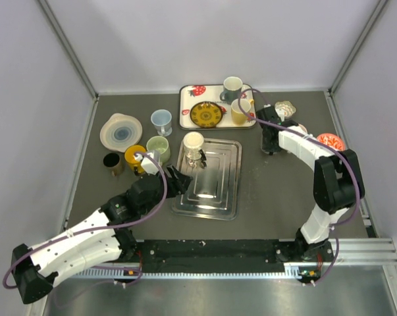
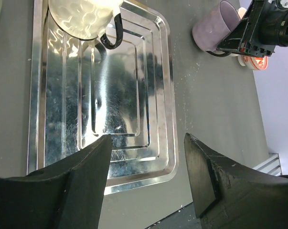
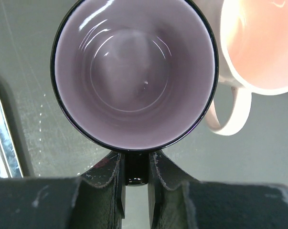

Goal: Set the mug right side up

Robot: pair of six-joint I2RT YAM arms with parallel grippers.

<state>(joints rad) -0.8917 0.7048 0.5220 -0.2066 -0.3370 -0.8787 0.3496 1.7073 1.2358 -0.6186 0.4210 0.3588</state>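
A purple mug [image 3: 134, 71] with a black rim and handle shows its open mouth and lilac inside to the right wrist camera. My right gripper [image 3: 135, 160] is shut on the mug's black handle. In the left wrist view the mug [image 2: 214, 29] sits at the table with its mouth up, slightly tilted. In the top view my right gripper [image 1: 270, 137] covers it, right of the steel tray [image 1: 224, 197]. My left gripper [image 2: 147, 138] is open and empty over the tray's left edge, seen in the top view too [image 1: 178, 179].
A cream mug [image 1: 193, 141] stands at the tray's far end. A pink mug [image 3: 258, 43] sits close beside the purple one. A red bowl [image 1: 330, 140] lies to the right. A white tray [image 1: 185, 105] with plate and mugs is behind. Several cups [image 1: 160, 120] stand left.
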